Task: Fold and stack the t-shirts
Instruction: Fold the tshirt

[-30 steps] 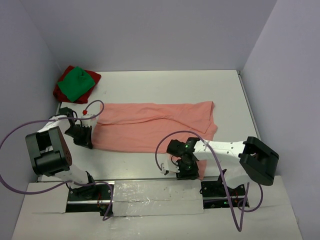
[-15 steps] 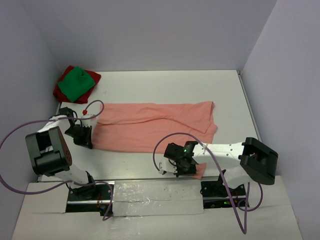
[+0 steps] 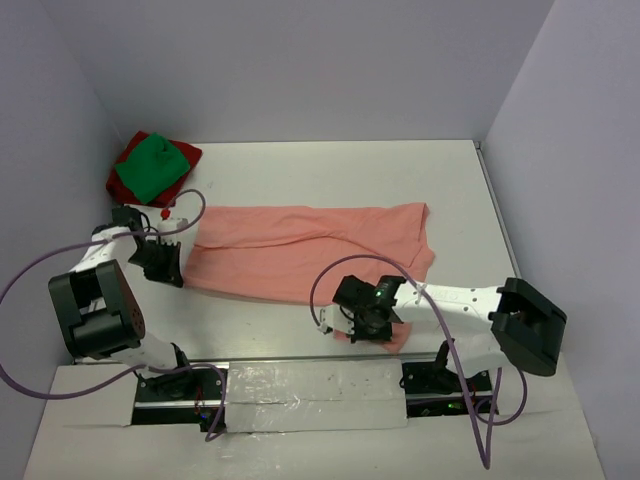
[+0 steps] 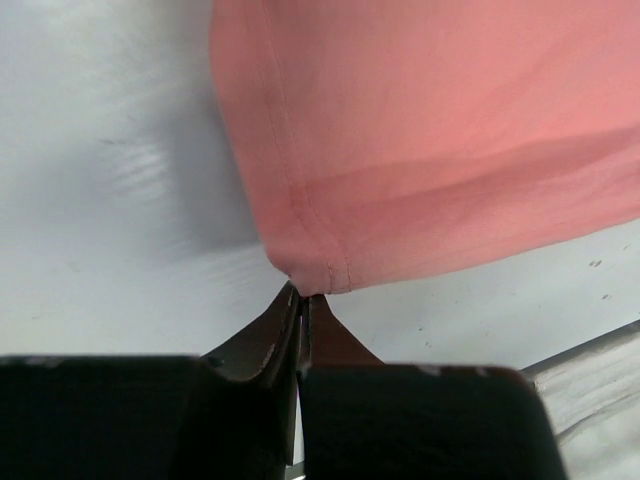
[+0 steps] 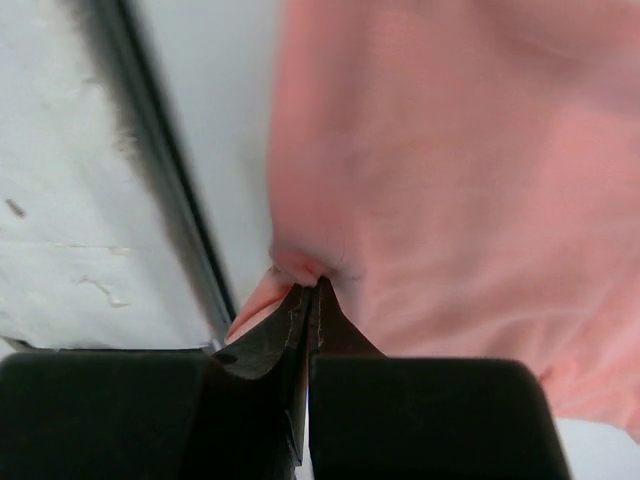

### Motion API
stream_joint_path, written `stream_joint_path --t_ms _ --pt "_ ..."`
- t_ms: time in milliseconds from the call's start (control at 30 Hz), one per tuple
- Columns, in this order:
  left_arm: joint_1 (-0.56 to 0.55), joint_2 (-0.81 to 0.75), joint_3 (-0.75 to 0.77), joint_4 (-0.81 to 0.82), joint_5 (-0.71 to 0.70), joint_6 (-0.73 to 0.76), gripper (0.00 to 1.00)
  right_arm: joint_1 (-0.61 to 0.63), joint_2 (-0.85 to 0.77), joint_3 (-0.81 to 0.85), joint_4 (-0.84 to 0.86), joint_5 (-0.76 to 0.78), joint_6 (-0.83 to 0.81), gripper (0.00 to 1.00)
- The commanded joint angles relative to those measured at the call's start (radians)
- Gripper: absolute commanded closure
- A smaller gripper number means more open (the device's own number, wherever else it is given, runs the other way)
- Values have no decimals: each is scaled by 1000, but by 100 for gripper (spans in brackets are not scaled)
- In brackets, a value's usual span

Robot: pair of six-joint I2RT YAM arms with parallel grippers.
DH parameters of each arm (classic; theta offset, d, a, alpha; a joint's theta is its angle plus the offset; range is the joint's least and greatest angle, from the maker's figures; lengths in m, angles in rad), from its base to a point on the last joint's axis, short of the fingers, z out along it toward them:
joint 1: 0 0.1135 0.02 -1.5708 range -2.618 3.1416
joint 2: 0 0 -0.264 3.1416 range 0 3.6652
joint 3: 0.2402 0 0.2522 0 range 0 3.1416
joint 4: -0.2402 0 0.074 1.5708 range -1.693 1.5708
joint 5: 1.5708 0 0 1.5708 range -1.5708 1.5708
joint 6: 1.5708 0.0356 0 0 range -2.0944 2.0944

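A large salmon-pink t-shirt (image 3: 300, 245) lies spread across the middle of the table. My left gripper (image 3: 168, 268) is shut on its near left hemmed corner (image 4: 305, 270), and the cloth there is lifted slightly. My right gripper (image 3: 365, 325) is shut on a pinch of the pink t-shirt's near right edge (image 5: 305, 265), close to the table's front rail. A bright green t-shirt (image 3: 150, 167) sits folded on top of a dark red t-shirt (image 3: 185, 155) in the far left corner.
White walls enclose the table on the left, back and right. A metal rail (image 3: 300, 355) and taped strip run along the front edge beside the right gripper. Purple cables (image 3: 190, 205) loop from both arms.
My right gripper has closed on the pink shirt's near edge and shifted slightly. My left gripper, holding its corner, has moved a little toward the far left.
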Motion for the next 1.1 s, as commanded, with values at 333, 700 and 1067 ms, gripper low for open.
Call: stream_joint_path --t_ms 333,700,1067 --pt "8 -29 148 -71 90 36 95 -245 -87 199 -105 28 -77 100" --pt "8 9 188 -52 113 36 95 -454 -4 356 -93 59 -184 100" --pt "-59 108 344 -14 172 -19 95 -564 142 446 2 45 -217 100"
